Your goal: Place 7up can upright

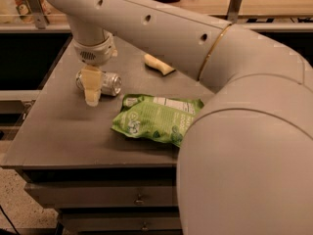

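The 7up can (pixel 110 83) is a small silver can lying on its side near the far left of the grey table (pixel 58 131). My gripper (pixel 92 89) hangs straight down from the large white arm and sits over the left part of the can, covering it there. The can's right end shows past the gripper. The gripper's tip is still a little above the table surface just in front of the can.
A green snack bag (pixel 156 119) lies flat right of the can, near the table's front. A pale yellow sponge (pixel 159 65) lies at the back. The white arm (pixel 234 106) fills the right side of the view. Drawers sit under the table.
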`<state>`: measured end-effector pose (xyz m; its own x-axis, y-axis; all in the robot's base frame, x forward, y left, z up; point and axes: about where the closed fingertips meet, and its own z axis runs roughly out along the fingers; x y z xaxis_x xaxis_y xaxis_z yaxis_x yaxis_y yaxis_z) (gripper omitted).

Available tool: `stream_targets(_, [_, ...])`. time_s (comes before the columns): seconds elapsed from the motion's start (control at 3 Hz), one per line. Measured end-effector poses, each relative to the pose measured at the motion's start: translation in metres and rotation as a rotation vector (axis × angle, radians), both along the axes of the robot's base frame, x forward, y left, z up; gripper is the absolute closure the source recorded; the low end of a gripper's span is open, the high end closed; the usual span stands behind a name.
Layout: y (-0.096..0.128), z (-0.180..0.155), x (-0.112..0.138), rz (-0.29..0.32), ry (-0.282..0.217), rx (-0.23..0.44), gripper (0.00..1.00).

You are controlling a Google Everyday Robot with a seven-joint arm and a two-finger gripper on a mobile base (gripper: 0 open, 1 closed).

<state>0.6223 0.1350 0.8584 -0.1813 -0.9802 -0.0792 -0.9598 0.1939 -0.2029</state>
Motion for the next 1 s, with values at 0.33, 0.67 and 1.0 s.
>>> stream_targets(0.33, [0.014,-0.008,0.014,-0.006,0.015,-0.015,0.0])
stream_targets(0.67, [0.024,-0.017,0.025,-0.016,0.026,-0.021,0.0])
stream_targets(1.0, [0.026,-0.027,0.031,-0.031,0.04,-0.015,0.0])
